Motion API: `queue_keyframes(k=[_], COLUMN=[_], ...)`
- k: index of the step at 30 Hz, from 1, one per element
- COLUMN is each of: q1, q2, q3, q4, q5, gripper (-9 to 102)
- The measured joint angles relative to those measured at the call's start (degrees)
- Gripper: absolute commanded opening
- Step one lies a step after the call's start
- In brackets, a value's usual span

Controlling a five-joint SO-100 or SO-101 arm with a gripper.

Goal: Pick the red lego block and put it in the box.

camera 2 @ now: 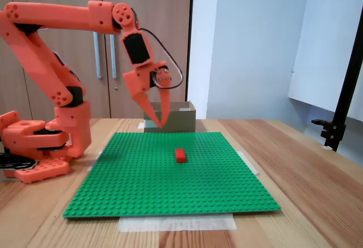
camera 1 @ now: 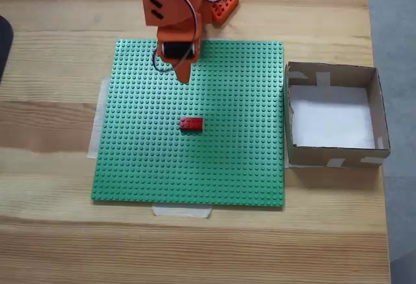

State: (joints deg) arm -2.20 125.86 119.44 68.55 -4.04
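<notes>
In both fixed views, red lego block (camera 1: 191, 125) on baseplate, apart from raised, closed, empty jaws.

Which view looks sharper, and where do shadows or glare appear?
In a fixed view from above, the small red studded brick looks slightly soft and the shallow brown cardboard box throws a faint shadow; in a fixed side view, the flat green studded baseplate is sharper, without glare.

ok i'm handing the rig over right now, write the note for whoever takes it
Gripper: raised above the green baseplate, holding nothing; fingertips look nearly together, but open or shut is hard to call.
Red lego block: sits near the middle of the baseplate, untouched, apart from the gripper.
Box: on the table just off the baseplate's right edge in the top-down fixed view, nothing inside.
Done: nothing yet.
Left: descend, grasp the block, carry it to the box, release.
</notes>
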Motion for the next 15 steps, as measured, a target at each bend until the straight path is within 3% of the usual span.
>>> queue_keyframes(k=[6, 15], q1=[0.7, 0.53], q2=[-9.14, -19.86], q3=[-7.65, -17.14], q4=[2.81, 7.91], q5=[0.7, 0.7], gripper=[3, 19])
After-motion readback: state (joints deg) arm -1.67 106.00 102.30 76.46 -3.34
